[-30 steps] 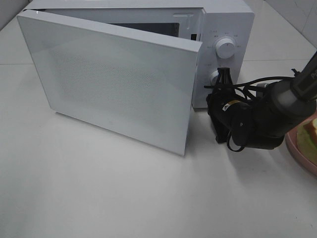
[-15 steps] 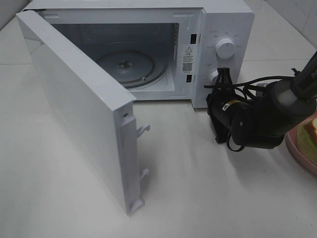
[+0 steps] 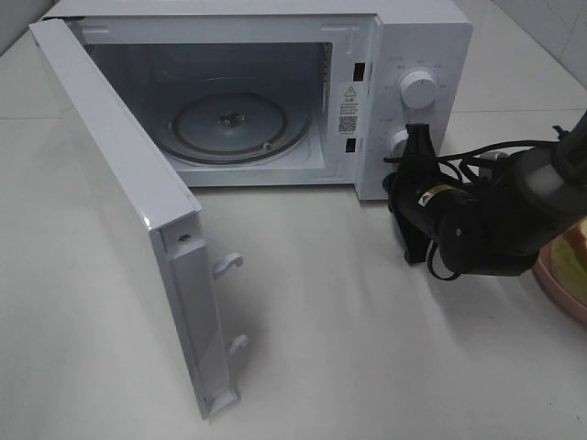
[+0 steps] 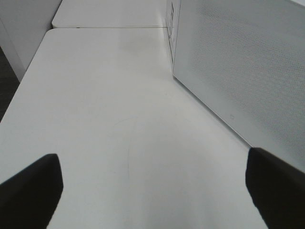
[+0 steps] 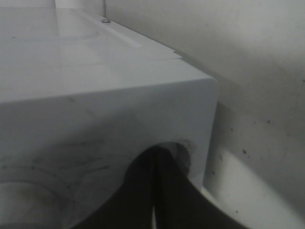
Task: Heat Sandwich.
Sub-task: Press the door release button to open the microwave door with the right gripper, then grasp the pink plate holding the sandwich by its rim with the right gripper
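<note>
The sandwich (image 3: 577,242) shows only as a sliver at the right edge of the exterior view, lying on a round pink plate (image 3: 554,286). The white microwave (image 3: 417,46) stands at the back with its door (image 3: 128,192) swung wide open to the left; the glass turntable (image 3: 229,128) inside is bare. My right gripper (image 3: 417,145) is shut and empty, its tips by the lower knob (image 3: 397,140) on the control panel; in the right wrist view the fingers (image 5: 143,191) are pressed together against the white panel. My left gripper (image 4: 152,191) is open and empty over the table, beside the door's outer face (image 4: 238,71).
The upper knob (image 3: 419,89) sits above the right gripper. Black cables (image 3: 477,156) loop over the right arm. The open door's latch hooks (image 3: 227,266) stick out over the table in front of the microwave. The white table (image 3: 367,367) runs to the front.
The microwave door has swung from partly shut to wide open on the left, uncovering the turntable. My right gripper has shifted slightly right by the lower knob.
</note>
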You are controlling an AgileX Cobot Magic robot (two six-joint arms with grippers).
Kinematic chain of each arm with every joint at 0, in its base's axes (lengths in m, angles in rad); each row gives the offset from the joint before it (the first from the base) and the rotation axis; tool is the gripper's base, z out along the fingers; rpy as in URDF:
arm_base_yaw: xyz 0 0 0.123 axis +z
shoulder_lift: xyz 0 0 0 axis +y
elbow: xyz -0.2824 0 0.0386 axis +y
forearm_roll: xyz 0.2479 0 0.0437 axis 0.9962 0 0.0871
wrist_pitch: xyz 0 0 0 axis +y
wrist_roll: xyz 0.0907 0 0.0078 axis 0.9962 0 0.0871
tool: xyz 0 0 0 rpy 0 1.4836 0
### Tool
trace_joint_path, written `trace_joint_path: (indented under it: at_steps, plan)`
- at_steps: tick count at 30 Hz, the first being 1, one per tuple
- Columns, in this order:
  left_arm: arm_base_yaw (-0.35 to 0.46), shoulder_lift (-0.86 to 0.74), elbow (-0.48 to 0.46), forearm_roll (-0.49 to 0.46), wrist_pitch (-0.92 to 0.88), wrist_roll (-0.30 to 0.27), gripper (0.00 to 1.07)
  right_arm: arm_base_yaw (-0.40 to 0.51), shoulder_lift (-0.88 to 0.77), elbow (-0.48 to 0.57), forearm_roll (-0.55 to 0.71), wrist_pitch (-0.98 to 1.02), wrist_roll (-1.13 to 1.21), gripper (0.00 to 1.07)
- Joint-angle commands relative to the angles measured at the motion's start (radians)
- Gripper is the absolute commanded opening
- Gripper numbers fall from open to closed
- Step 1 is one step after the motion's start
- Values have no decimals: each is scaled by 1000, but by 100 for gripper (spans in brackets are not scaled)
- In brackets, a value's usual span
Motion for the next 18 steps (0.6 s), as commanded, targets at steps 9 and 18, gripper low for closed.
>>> trace_joint_path:
  at_steps: [9,18]
  plan:
    - [2,-26,2,-1,-3,0,98,-9,-107,102,-77,-96,26,1]
    - [2,-26,2,-1,-3,0,98,-9,-189,231,-126,-110,56,1]
